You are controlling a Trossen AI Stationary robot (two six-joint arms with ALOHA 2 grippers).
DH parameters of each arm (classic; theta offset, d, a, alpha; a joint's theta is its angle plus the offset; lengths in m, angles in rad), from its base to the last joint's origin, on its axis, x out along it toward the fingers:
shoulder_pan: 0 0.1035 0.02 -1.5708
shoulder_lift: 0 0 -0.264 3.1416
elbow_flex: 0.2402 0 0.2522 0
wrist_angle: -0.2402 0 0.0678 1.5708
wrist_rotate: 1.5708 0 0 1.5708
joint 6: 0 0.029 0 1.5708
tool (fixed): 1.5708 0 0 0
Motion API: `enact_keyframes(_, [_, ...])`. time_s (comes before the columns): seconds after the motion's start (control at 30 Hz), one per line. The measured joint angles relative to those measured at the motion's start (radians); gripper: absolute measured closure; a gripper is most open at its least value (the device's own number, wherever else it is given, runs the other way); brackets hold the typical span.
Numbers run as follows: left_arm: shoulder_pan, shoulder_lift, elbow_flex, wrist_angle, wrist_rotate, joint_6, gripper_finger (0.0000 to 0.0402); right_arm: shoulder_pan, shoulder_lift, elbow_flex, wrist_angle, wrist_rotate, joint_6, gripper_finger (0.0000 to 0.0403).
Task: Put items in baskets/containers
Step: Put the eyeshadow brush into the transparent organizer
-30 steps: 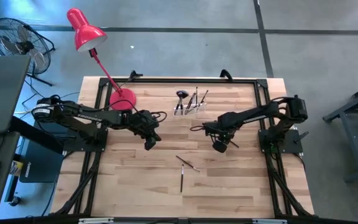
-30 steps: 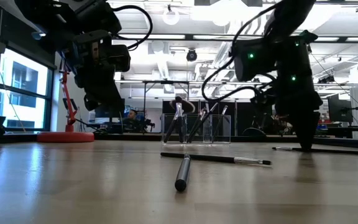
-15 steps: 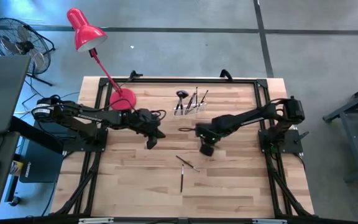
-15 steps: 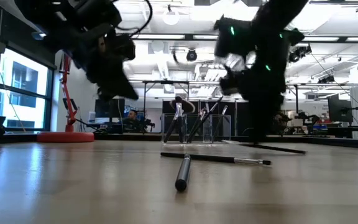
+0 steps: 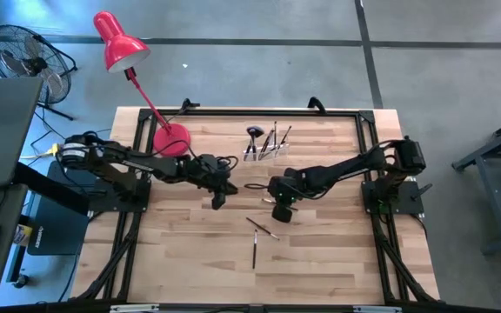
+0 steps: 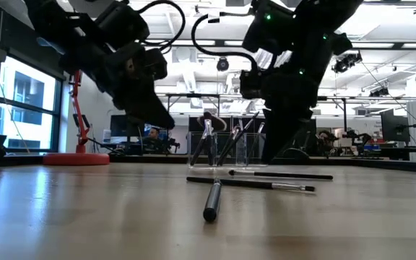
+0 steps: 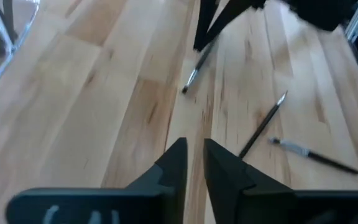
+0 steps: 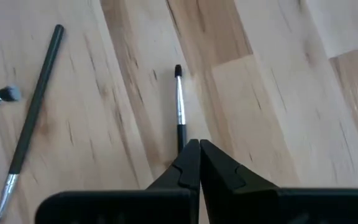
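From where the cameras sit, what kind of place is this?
Probably a robotics lab or workshop: a concrete floor, a butcher-block table in a black frame, a floor fan, and desks with monitors in the room behind.

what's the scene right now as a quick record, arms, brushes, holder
right gripper: shut on thin dark-handled makeup brush, mid wooden table
left gripper: slightly open, empty, just left of the right gripper
clear plastic holder: far side, several brushes leaning inside
loose brushes: two, lying nearer the front edge than the grippers
red desk lamp: base at far left
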Motion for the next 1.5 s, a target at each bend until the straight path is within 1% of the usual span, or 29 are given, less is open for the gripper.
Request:
enact_keyframes(0.23, [0.000,0.042,0.010,0.046,0.004,-0.005,0.0310,0.000,0.000,0.000,-0.012,0.001,0.000,0.0402])
enact_keyframes(0.3, [0.000,0.042,0.028,0.046,0.015,0.028,0.0304,0.000,0.000,0.000,-0.025,0.000,0.000,0.0402])
enact_keyframes(0.43, [-0.016,0.044,0.086,0.035,0.023,0.146,0.0294,0.000,0.000,0.000,-0.066,-0.013,0.002,0.0402])
enact_keyframes(0.53, [-0.033,0.097,0.142,0.028,0.020,0.226,0.0286,0.000,-0.001,0.000,-0.125,-0.022,0.051,0.0401])
enact_keyframes(0.6, [-0.035,0.135,0.181,-0.014,0.019,0.259,0.0282,0.000,-0.007,-0.001,-0.159,-0.023,0.084,0.0398])
enact_keyframes(0.73, [-0.033,0.250,0.282,-0.094,0.018,0.305,0.0277,0.011,-0.044,-0.002,-0.205,-0.021,0.114,0.0391])
enact_keyframes(0.83, [-0.033,0.326,0.361,-0.164,0.019,0.316,0.0277,0.039,-0.094,-0.003,-0.232,0.011,0.149,0.0392])
enact_keyframes(0.93, [-0.034,0.382,0.434,-0.237,0.029,0.380,0.0277,0.085,-0.148,-0.003,-0.260,0.086,0.179,0.0400])
enact_keyframes(1.0, [-0.035,0.408,0.467,-0.293,0.055,0.417,0.0277,0.118,-0.180,-0.003,-0.261,0.140,0.204,0.0400])
enact_keyframes(1.07, [-0.034,0.447,0.512,-0.272,0.051,0.442,0.0277,0.147,-0.206,-0.003,-0.271,0.187,0.234,0.0397])
enact_keyframes(1.17, [-0.034,0.455,0.532,-0.296,0.036,0.465,0.0277,0.180,-0.232,-0.003,-0.275,0.228,0.286,0.0398])
enact_keyframes(1.27, [-0.034,0.493,0.560,-0.266,0.021,0.509,0.0277,0.209,-0.239,-0.003,-0.272,0.256,0.325,0.0401])
enact_keyframes(1.37, [-0.033,0.525,0.570,-0.340,-0.016,0.523,0.0277,0.232,-0.239,-0.003,-0.277,0.263,0.343,0.0398])
enact_keyframes(1.47, [-0.033,0.556,0.601,-0.307,-0.020,0.532,0.0277,0.244,-0.239,-0.003,-0.277,0.263,0.364,0.0396])
enact_keyframes(1.5, [-0.033,0.567,0.601,-0.323,-0.023,0.532,0.0277,0.245,-0.239,-0.003,-0.280,0.264,0.368,0.0397])
